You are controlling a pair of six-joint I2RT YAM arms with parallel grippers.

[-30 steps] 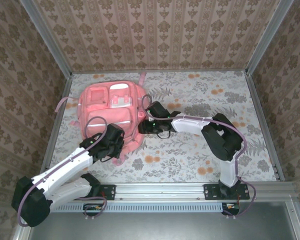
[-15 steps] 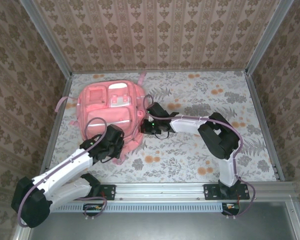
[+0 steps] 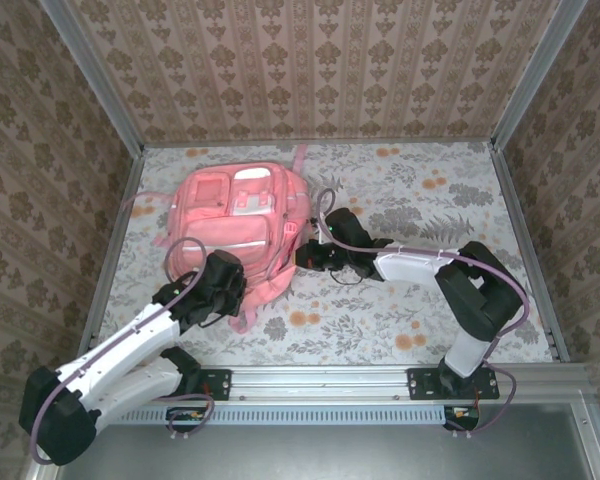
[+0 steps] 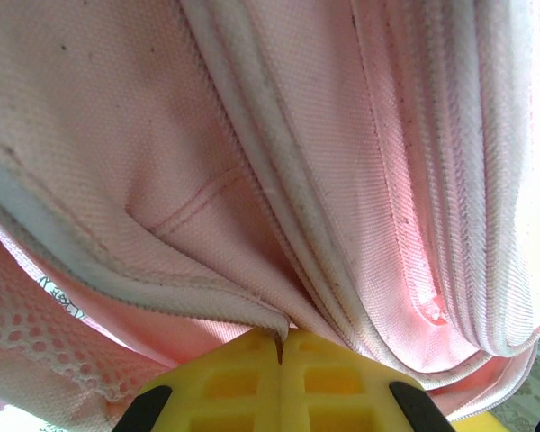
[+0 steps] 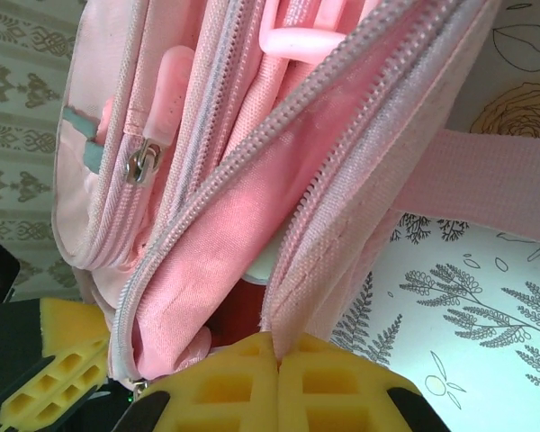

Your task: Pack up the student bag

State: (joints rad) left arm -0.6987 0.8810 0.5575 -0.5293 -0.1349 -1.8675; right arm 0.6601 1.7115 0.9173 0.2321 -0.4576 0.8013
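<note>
Student bag [image 3: 235,215] is lying flat on the floral table [image 3: 420,300], in the far-left part, with its front pockets facing up. My left claw [image 3: 223,290] is clenching a fold of pink fabric at the bag's near edge; in the left wrist view the yellow pads [image 4: 342,378] are pressing together on a seam. My right claw [image 3: 305,255] is pinching the bag's right side, pads closing on the unzipped lip of the main compartment [image 5: 279,261]. That compartment is gaping open. Something red [image 5: 238,315] is showing inside, and I cannot tell what. A metal zip pull [image 5: 142,164] is hanging on the neighbouring pocket.
</note>
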